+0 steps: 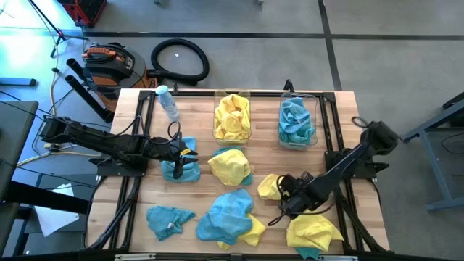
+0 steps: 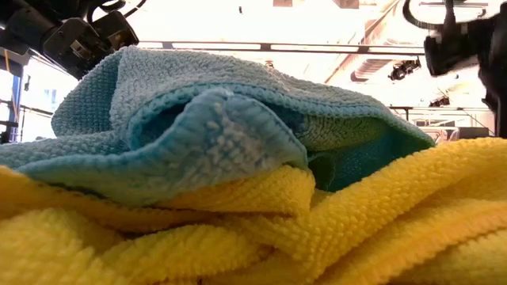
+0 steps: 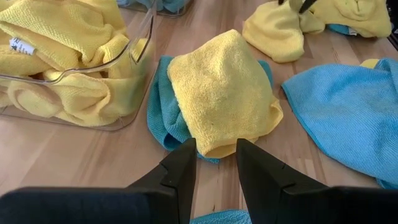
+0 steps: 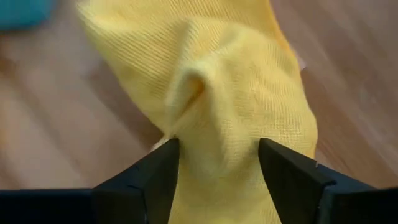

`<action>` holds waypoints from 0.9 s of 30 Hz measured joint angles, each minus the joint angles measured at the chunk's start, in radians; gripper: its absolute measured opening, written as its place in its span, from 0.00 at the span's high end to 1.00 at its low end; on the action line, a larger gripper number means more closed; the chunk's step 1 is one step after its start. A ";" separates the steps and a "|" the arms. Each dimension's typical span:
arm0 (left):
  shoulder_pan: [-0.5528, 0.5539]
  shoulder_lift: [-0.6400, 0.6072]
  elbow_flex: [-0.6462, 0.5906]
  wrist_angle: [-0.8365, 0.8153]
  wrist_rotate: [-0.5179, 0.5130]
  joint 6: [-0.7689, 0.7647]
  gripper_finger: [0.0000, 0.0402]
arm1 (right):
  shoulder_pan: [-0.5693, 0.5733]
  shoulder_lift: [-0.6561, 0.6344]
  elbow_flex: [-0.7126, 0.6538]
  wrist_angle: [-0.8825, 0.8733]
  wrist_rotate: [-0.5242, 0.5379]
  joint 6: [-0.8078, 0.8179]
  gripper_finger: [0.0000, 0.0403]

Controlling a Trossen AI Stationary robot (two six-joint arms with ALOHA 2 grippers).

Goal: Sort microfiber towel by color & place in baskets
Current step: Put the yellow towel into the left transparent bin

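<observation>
Right wrist view showed our right gripper point(image 4: 214, 163) with fingers apart, straddling a ribbed, peaked yellow towel point(image 4: 211, 93) on the wood-grain table point(image 4: 50, 124). Our left gripper point(image 3: 216, 163) stood parted before a fuzzy folded yellow cloth point(image 3: 221, 93) beside the clear basket point(image 3: 118, 62); the white tag on a towel in the basket was unreadable.

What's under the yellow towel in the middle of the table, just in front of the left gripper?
A teal towel lies under the yellow towel, showing along one side and at the near edge. How far it reaches underneath is hidden. Beneath both is the wooden table.
</observation>
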 joint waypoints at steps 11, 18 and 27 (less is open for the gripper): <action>0.000 0.000 0.000 0.001 0.000 -0.009 0.74 | -0.033 0.160 0.004 0.031 0.033 -0.035 0.66; 0.000 0.000 0.000 0.001 0.000 -0.009 0.74 | -0.052 -0.039 -0.002 -0.097 0.171 -0.057 0.94; 0.000 0.000 0.000 0.032 -0.004 0.004 0.74 | -0.236 -0.325 0.059 -0.033 0.397 -0.416 0.98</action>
